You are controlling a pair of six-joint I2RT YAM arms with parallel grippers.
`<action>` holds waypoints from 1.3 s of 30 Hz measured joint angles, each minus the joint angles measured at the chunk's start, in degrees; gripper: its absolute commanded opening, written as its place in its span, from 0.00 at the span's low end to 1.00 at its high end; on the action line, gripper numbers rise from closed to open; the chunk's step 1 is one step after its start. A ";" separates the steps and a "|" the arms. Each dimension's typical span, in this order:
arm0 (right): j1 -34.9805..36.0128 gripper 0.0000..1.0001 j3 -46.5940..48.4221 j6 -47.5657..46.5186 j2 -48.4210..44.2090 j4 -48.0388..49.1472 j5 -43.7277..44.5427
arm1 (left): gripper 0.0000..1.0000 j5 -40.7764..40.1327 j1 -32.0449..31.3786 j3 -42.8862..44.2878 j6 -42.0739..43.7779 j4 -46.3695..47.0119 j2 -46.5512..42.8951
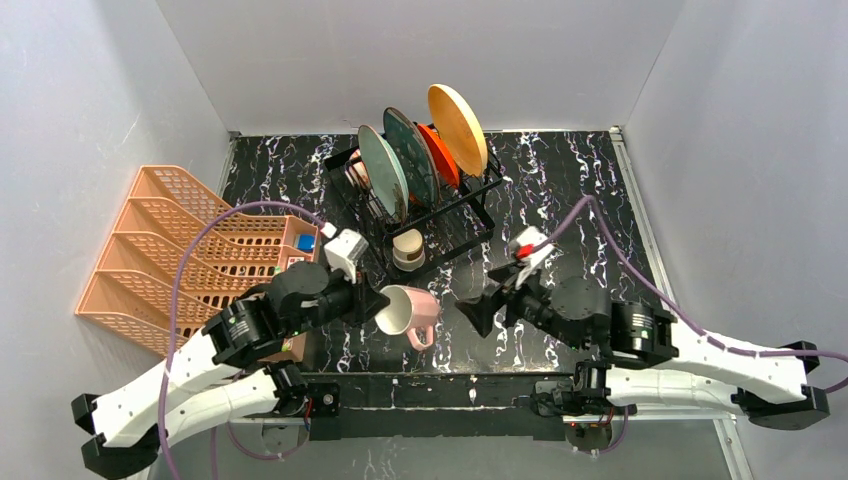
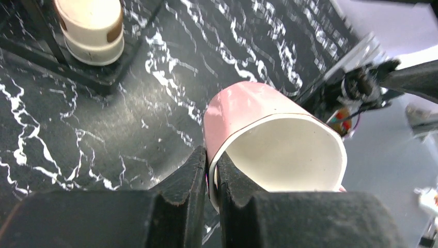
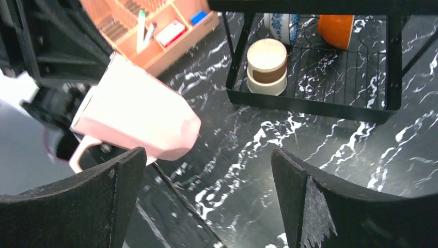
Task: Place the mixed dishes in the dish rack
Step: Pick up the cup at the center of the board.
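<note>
From above, the dish rack (image 1: pixel 455 235) was well stocked. A yellow plate (image 1: pixel 458 128), a red-orange plate (image 1: pixel 440 158) and two grey-green plates (image 1: pixel 383 172) stood upright in its slots, and a cream cup (image 1: pixel 407 248) sat in its near corner. The pink mug (image 1: pixel 408 312) was not in yet. It hung just in front of the rack, tipped on its side, carried by the left claw (image 1: pixel 372 303). The right claw (image 1: pixel 475 312) waited beside it, also in front of the rack, with nothing in it.

On the left wrist camera, the claw was nearly closed, pinching the mug's rim wall with one finger inside and one outside. The cream cup showed beyond it, inside the rack.

On the right wrist camera, the fingers (image 3: pixel 111 196) were spread wide and empty, and the mug floated to the near side of the rack. Inside the rack, a blue-patterned bowl (image 3: pixel 284 23) and an orange dish (image 3: pixel 338 28) lay behind the cream cup.

My read is that the job was nearly done. The mug looked like the last piece outside the rack, and no other loose dish showed on the table.
</note>
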 measured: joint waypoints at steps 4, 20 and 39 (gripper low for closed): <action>0.00 0.99 -3.10 10.82 -6.47 2.21 4.09 | 0.00 -2.84 0.02 -2.89 -1.97 4.35 -5.42; 0.00 0.99 -17.59 41.44 -8.57 27.71 5.03 | 0.00 -5.92 0.17 -17.86 -9.27 30.60 -22.97; -0.02 0.99 -19.78 42.12 4.28 59.82 -3.54 | 0.00 -9.92 0.17 -25.55 -18.56 48.59 -27.85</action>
